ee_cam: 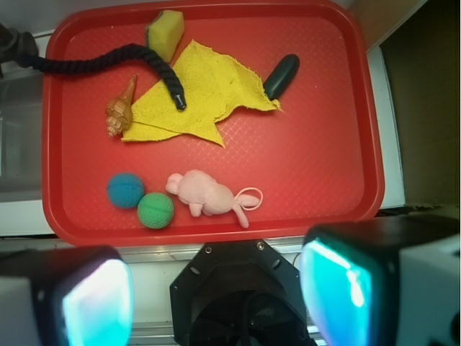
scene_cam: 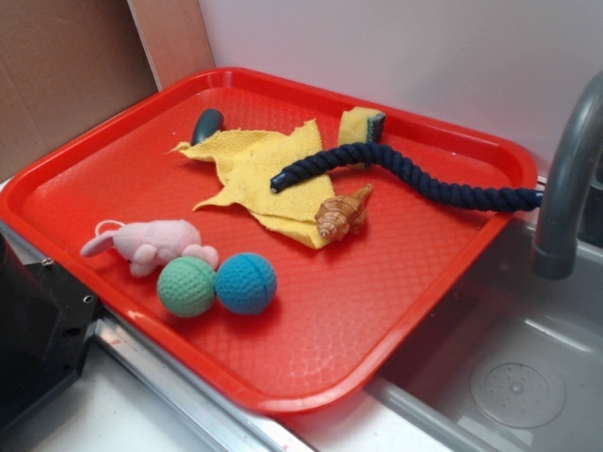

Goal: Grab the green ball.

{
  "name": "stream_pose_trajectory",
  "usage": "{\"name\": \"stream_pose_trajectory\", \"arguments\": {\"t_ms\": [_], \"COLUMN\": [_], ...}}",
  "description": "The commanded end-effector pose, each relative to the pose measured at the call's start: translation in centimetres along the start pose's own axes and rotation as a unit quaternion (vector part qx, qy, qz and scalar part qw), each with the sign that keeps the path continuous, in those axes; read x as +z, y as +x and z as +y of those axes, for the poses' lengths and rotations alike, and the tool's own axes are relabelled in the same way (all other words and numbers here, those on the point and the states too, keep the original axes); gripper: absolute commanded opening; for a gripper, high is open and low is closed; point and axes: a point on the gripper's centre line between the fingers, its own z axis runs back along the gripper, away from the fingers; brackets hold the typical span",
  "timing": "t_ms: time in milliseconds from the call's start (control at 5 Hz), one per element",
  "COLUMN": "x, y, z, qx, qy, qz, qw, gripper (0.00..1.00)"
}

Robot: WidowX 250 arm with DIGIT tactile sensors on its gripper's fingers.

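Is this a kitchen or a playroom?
Probably a kitchen sink area, maybe a toy one. A grey faucet curves over a metal sink basin with a drain. A red tray of small toys rests over it.

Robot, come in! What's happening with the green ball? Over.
Fingers open, high above tray. Green ball untouched, near front rim. Blue ball touching it, pink toy mouse close beside.

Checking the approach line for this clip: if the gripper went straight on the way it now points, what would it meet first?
Judging from the wrist view, the open gripper points down at the near rim of the red tray, roughly between the green ball and the pink plush mouse. It would probably meet the tray first; depth is unclear.
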Motion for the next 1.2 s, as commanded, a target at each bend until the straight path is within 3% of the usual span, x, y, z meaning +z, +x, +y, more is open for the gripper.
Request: {"name": "stream_pose_trajectory", "arguments": {"t_ms": [0, 200, 400, 600, 1000], "x": [0.0, -5.1, -9.8, -14.3, -17.5], "y": [0.0, 0.7, 0.6, -0.1, -1.6], "z": [0.0, -0.9, -1.5, -3.0, -4.9], "qx": [0.000, 0.073, 0.118, 0.101, 0.052], "qy": [0.000, 0.005, -0.083, -0.068, -0.072], "qz": [0.000, 0.053, 0.033, 0.034, 0.055], "qw": [1.000, 0.996, 0.989, 0.992, 0.995], "gripper": [1.00, 1.00, 1.00, 1.00, 1.00]}}
